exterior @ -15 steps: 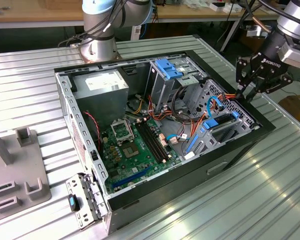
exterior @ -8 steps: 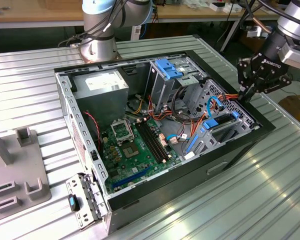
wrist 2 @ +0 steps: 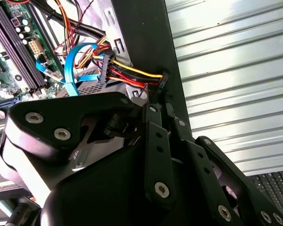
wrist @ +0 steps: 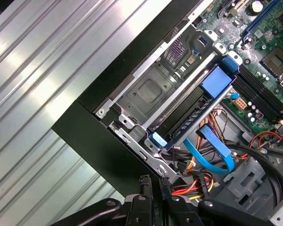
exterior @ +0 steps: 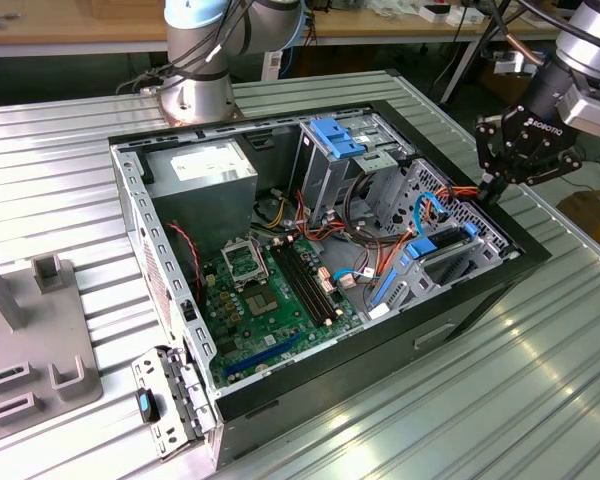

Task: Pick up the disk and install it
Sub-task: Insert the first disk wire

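My claw [wrist 2: 159, 98] hangs at the black wall of the case [wrist: 92, 139]. Its fingers are drawn almost together, and I think they pinch the black power plug [wrist 2: 162, 81], though the tips hide the contact. Just inside the wall, the disk [wrist: 188, 116] stands on edge in the drive cage [wrist: 151, 89], with blue rails along it. A blue cable [wrist: 212, 160] and loose wires crowd that corner. Beyond the wall, the ribbed table [exterior: 540, 380] offers open room.

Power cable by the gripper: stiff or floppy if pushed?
Probably floppy: the cable is thin separate wires lying in loose curves. Likely light, so a nudge should shift it. Its black connector looks rigid and might snag on the case.
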{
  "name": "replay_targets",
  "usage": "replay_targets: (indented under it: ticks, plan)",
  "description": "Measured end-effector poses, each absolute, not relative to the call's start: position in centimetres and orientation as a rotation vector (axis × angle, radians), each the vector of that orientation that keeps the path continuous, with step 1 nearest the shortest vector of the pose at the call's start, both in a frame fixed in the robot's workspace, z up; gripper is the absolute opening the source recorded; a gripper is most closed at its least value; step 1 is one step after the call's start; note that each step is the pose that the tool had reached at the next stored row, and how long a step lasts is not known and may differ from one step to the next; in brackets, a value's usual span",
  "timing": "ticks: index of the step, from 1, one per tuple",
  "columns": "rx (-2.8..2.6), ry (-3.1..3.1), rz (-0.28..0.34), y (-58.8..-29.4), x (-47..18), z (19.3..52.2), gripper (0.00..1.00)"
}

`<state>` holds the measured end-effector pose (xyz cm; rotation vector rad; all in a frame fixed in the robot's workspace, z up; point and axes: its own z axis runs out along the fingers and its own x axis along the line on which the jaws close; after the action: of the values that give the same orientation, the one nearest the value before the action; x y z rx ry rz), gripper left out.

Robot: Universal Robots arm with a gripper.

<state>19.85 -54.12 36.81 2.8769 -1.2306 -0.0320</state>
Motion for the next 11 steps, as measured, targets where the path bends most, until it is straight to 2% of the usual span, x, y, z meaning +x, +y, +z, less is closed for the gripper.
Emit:
replay_targets:
  ticks: [11]
  plan:
    - [2.883,-1.234,-0.02,-54.1,16.4,37.2,0.18]
